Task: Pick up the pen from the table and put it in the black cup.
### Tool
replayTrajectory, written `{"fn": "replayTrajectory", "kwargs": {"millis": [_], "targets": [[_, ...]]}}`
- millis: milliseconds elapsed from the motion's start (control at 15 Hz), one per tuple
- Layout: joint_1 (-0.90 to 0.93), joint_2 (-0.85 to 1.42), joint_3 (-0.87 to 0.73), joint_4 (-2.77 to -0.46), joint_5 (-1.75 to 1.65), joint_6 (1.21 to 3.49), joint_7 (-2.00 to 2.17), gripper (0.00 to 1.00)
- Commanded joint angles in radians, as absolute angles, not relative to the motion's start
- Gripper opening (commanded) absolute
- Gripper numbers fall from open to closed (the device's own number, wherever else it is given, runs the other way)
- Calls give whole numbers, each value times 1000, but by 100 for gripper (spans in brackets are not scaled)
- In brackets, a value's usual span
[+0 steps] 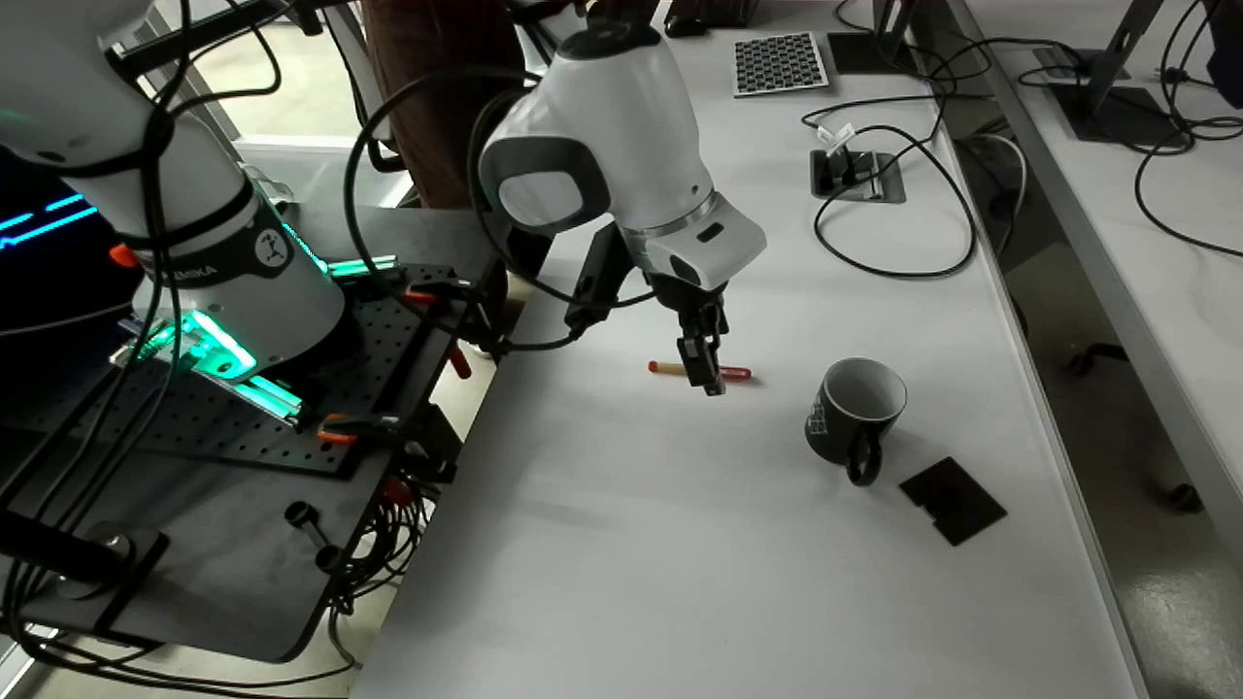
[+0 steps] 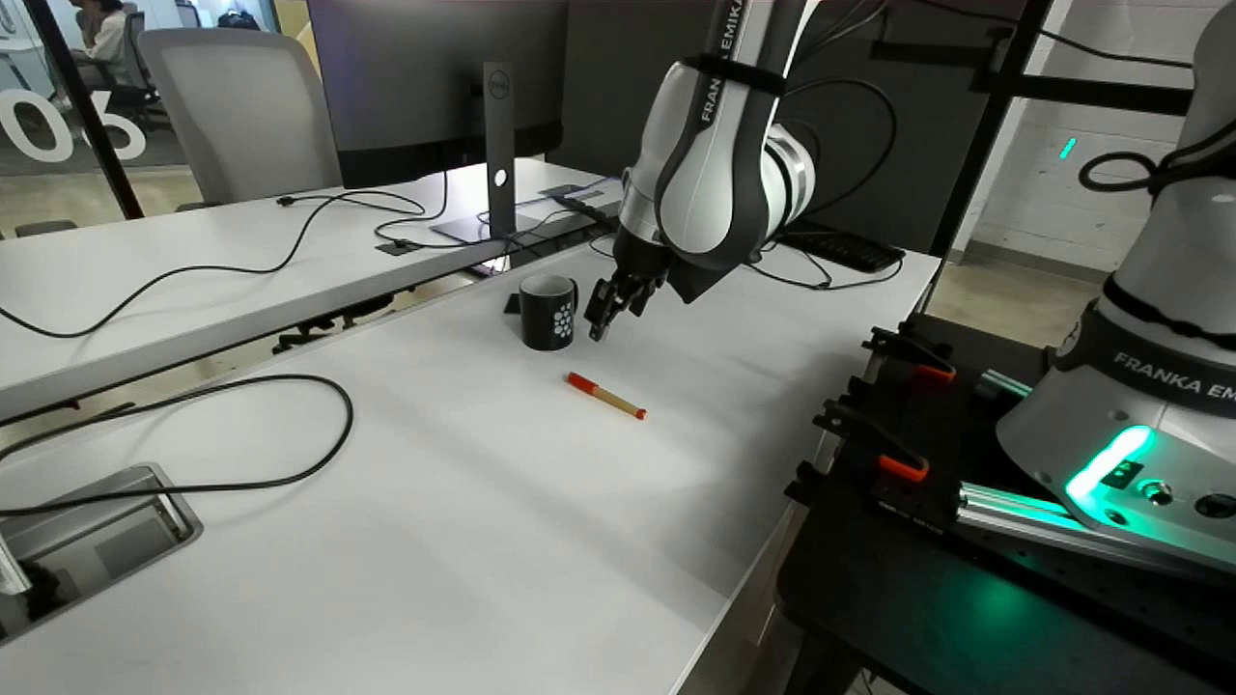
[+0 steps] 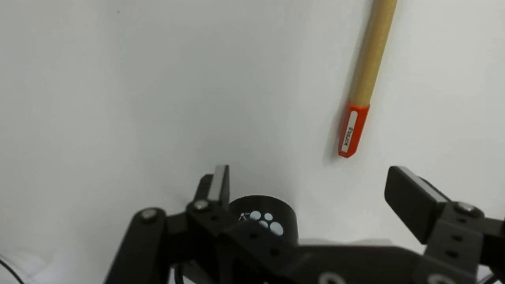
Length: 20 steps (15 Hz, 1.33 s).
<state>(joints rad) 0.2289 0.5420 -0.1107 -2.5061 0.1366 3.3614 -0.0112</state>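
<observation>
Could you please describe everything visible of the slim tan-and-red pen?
The slim tan pen has a red plastic-looking cap with a lettered white label, and a red opposite end. It lies flat on the white table, cap toward the black cylindrical mug, touching only the table; the open black tool is apart from it.

In wrist view, pen [image 3: 367,77] partly past top edge, black cup [image 3: 270,215] partly behind end effector [image 3: 309,179]

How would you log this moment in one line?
pen: lying on table | black cup: upright | jaws: open, empty | grasp: not yet made
</observation>
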Motion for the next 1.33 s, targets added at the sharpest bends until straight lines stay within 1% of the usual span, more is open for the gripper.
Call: {"fn": "replayTrajectory", "kwargs": {"millis": [0, 533, 733, 1067, 1267], "targets": [[192, 546, -49, -2475, 111, 3271, 15, 100], [186, 555, 39, -2434, 121, 3178, 74, 100], [182, 566, 41, -2423, 124, 3138, 95, 100], [239, 571, -40, -2417, 112, 3080, 132, 100], [245, 583, -58, -2404, 102, 3059, 132, 100]]}}
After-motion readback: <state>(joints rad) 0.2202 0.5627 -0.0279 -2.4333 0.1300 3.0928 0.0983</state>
